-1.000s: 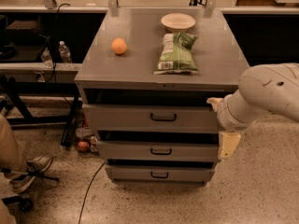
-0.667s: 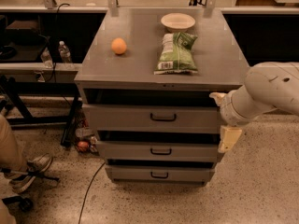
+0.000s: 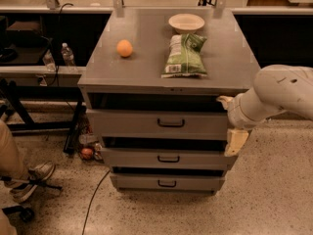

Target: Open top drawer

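The top drawer [image 3: 127,124] is the widest grey drawer of the cabinet, just under the cabinet top [image 3: 146,62], with a black wire handle [image 3: 171,123] at its centre. A dark gap shows above its front. My gripper [image 3: 230,124] is at the right end of this drawer's front, well to the right of the handle. It is open: one cream finger [image 3: 225,102] is by the drawer's upper right corner and the other [image 3: 236,142] hangs below its lower right corner. The white arm [image 3: 279,94] comes in from the right.
On the cabinet top lie an orange [image 3: 124,48], a green chip bag [image 3: 185,55] and a white bowl [image 3: 186,22]. Two narrower drawers [image 3: 168,158] sit below. A person's leg and shoe [image 3: 29,177], a cable [image 3: 95,197] and water bottles [image 3: 67,55] are at the left.
The arm and gripper have shifted slightly to the left at the drawer's right end. The drawers have not moved.
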`<control>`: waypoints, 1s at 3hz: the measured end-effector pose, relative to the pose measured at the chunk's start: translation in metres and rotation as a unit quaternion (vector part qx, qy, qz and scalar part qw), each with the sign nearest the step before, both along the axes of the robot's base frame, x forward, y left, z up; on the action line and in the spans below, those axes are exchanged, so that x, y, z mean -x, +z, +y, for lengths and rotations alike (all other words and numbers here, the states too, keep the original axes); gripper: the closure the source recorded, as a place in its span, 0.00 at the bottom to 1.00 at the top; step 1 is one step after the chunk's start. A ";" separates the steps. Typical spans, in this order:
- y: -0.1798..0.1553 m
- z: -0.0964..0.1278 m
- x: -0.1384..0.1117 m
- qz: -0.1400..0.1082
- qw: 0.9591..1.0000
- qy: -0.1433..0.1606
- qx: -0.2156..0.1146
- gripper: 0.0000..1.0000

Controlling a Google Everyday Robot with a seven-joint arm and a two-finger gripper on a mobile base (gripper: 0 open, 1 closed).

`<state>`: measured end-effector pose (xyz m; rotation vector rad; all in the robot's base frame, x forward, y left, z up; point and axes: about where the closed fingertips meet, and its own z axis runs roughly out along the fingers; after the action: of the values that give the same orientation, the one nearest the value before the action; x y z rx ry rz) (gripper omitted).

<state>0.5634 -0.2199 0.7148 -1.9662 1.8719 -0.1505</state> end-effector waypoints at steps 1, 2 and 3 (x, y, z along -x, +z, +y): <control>-0.019 0.003 -0.008 0.017 1.000 0.006 -0.005 0.00; -0.028 0.007 -0.014 0.026 1.000 0.011 -0.010 0.00; -0.053 0.016 -0.021 0.051 0.998 0.024 -0.033 0.00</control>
<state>0.5842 -0.2037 0.6622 -2.0058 1.8658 0.0243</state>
